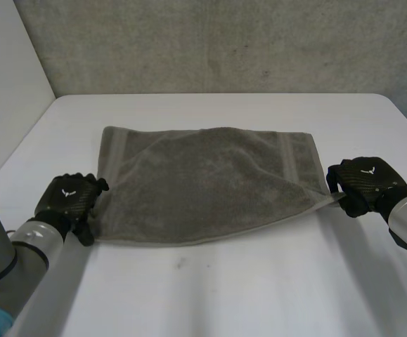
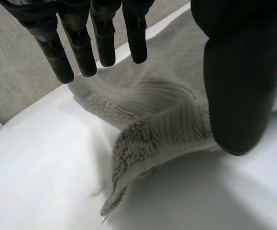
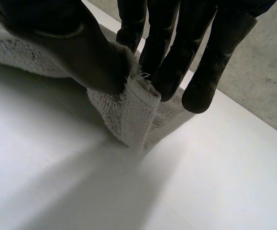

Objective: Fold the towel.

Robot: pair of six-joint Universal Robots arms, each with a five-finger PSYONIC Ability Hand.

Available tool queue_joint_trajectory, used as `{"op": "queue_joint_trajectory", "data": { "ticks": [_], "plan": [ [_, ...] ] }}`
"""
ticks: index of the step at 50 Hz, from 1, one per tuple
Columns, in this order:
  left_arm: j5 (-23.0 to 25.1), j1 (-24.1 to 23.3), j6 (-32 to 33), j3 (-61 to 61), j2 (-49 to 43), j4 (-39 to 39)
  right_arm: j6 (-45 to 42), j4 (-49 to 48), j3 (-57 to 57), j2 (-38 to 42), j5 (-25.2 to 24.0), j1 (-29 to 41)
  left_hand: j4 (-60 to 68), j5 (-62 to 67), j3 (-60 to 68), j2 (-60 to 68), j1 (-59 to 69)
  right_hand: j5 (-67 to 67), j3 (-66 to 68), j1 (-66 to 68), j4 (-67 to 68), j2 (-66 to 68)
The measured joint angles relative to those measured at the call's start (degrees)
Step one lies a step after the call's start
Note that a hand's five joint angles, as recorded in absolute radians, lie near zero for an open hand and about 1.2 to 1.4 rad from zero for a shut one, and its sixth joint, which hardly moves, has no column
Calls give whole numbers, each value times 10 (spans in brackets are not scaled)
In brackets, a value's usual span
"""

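Grey terry cloth, the towel (image 1: 203, 186), lies spread across the middle of the white desk (image 1: 259, 302), its far edge straight and flat and its near edge running between the two hands. Diagonal creases run from each near corner up towards the far edge, so the cloth looks drawn taut there; whether a layer is already doubled over I cannot tell. The left hand (image 1: 68, 198) sits at the near-left corner. In its wrist view the straight fingers (image 2: 81, 52) stand behind a raised bunch of cloth and the thumb (image 2: 238, 86) stands apart in front of it, which reads as an open hand. The right hand (image 1: 363, 179) is at the near-right corner, and its wrist view shows the thumb (image 3: 66, 43) and fingers (image 3: 176, 57) clamped on the hem, with the corner lifted just off the desk. As I judge it, the task is at an early stage: the near-right corner is taken up, but no neat fold is laid down yet, and the near edge has still to be carried over to the far one. By count there is one towel, one desk and two hands.
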Motion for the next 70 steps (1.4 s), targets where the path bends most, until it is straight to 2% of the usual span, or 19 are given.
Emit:
{"op": "queue_joint_trajectory", "data": {
  "ticks": [10,16,24,32,43,58,70],
  "plan": [
    [-1,-2,1,-67,77,1,2,0,2,6,-10,-1,-15,-12,-15,-14,-13,0,0,0,0,0],
    [-2,1,5,-91,97,7,-1,-2,2,9,-10,-1,37,40,39,38,35,0,0,0,0,0],
    [-2,33,34,-98,71,21,-3,-3,2,17,-9,0,165,169,166,167,165,0,0,0,0,0],
    [-2,60,51,-103,51,40,-4,-4,2,23,-10,0,181,185,182,182,180,0,0,0,0,0],
    [4,60,52,-93,19,92,-4,-4,3,34,-10,3,173,176,173,173,174,0,0,0,0,0],
    [68,53,52,-80,-19,102,-6,-4,3,37,-10,3,149,152,150,150,149,0,0,0,0,0],
    [66,51,53,-50,-53,104,-7,-4,2,37,-10,3,195,198,196,196,194,0,0,0,0,0]
  ]
}}
